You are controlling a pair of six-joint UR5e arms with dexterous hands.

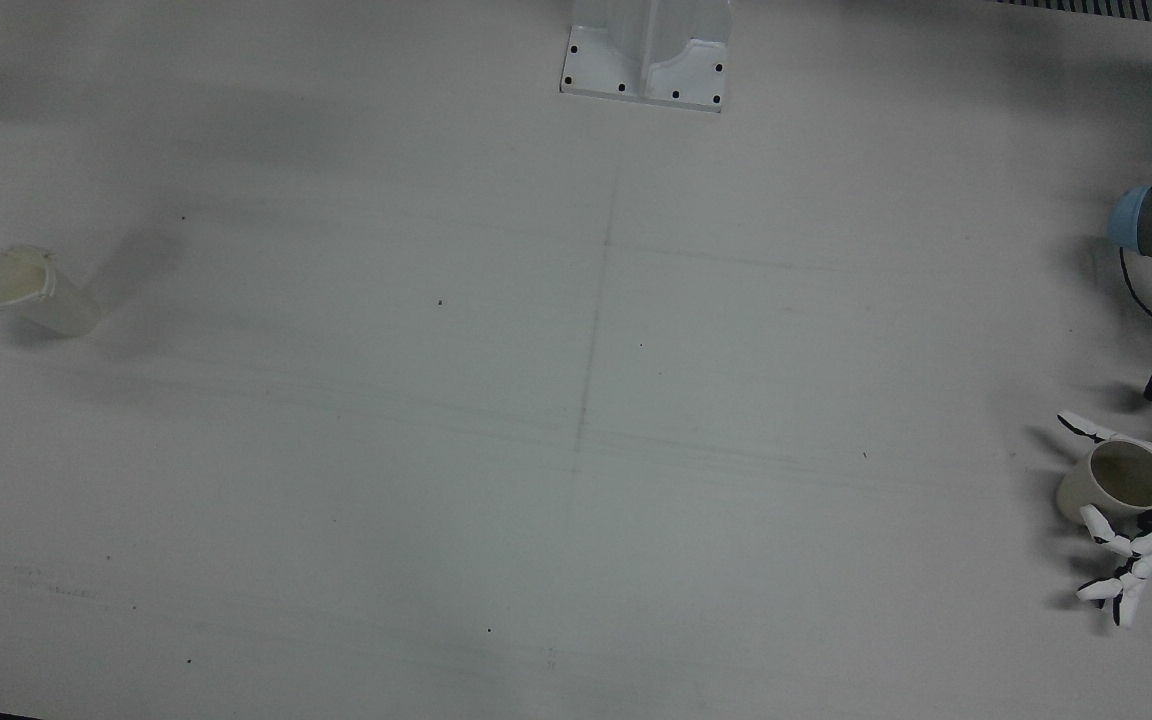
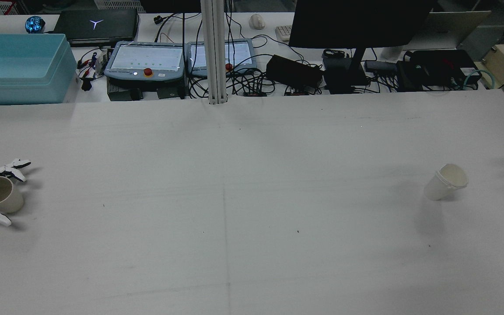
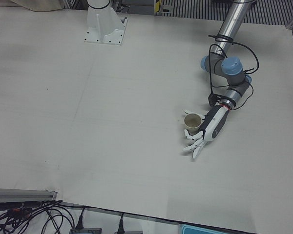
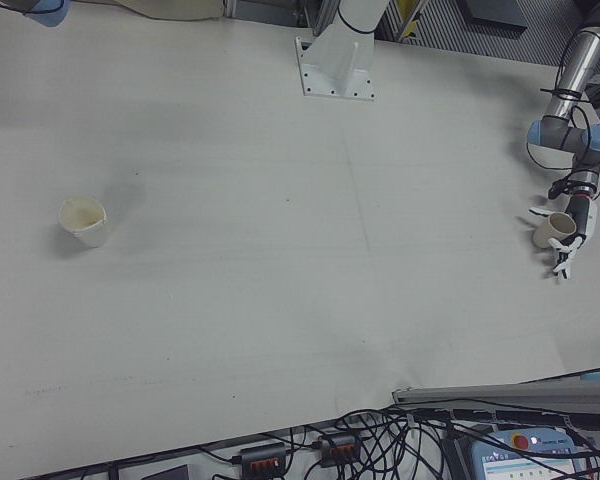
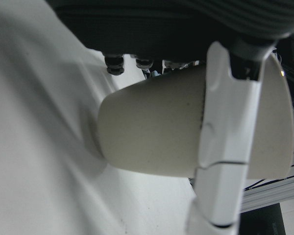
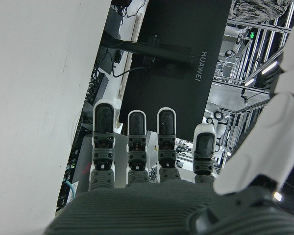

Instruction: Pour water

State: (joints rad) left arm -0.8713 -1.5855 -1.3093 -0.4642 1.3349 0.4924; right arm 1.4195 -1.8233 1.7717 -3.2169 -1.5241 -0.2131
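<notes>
Left hand [image 1: 1151,515] fingers [image 1: 1101,527] splayed loosely around beige cup [image 1: 1116,485]; white cup [image 1: 31,290] stands well apart, bare table [image 1: 576,400] between.

Beige paper cup [image 1: 1116,484] stands upright at 3 o'clock; translucent white cup [image 1: 36,292] stands at 9 o'clock.

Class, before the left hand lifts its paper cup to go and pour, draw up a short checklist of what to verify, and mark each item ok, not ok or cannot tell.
1. Left hand around the near cup, fingers on both sides: ok.
2. Fingers firmly closed on the cup: cannot tell.
3. Near cup upright on the table: ok.
4. Water in the near cup: cannot tell.
5. Far cup upright, mouth open: ok.
6. Table between the cups clear: ok.
</notes>
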